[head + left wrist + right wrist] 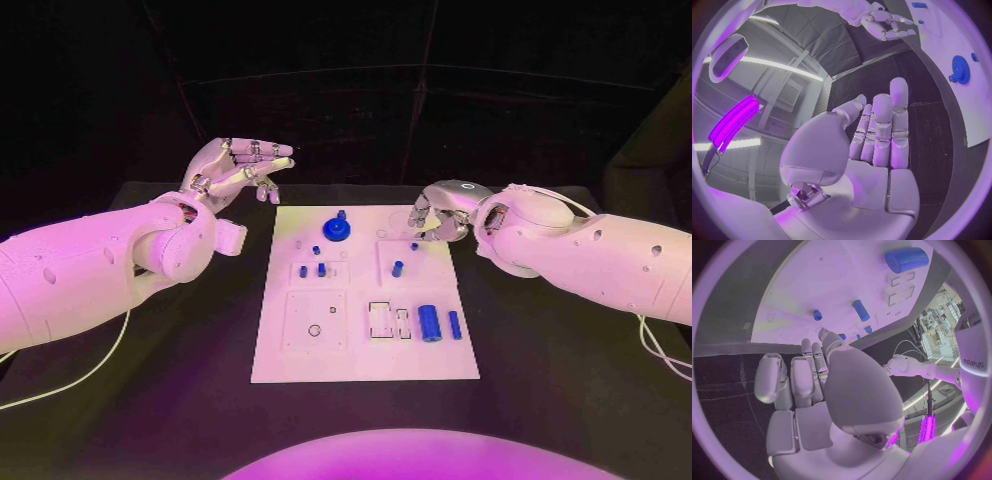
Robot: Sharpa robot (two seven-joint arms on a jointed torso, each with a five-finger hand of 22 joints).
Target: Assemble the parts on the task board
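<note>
On the black bench (548, 400) lies the white task board (296, 365), centred between the two arms. Left hand (231, 172) hovers off the board's far-left corner, raised above the bench, palm turned inward; fingers (898, 120) held close together, grasping nothing, touching nothing. Right hand (440, 215) sits at the board's far-right edge, fingers (773, 377) curled downward toward the board; nothing visible between them in the right wrist view, and they touch neither the board nor a part.

Blue parts on the board: a gear with a knob (338, 229) stands at the far middle, apart from both hands. Two short pegs (303, 271) stand side by side just left of centre, with a tiny one further back. One peg (398, 268) stands in the square plate right of centre, near the right hand's fingertips; another small blue piece (414, 246) is just by those fingertips. At near right a thick cylinder (430, 322) lies on the board with a thinner rod (454, 324) just beside it on the right, parallel, not touching. Rectangular cut-outs (381, 320) lie left of the cylinder. Near-left square plate (315, 322) has a round hole.
</note>
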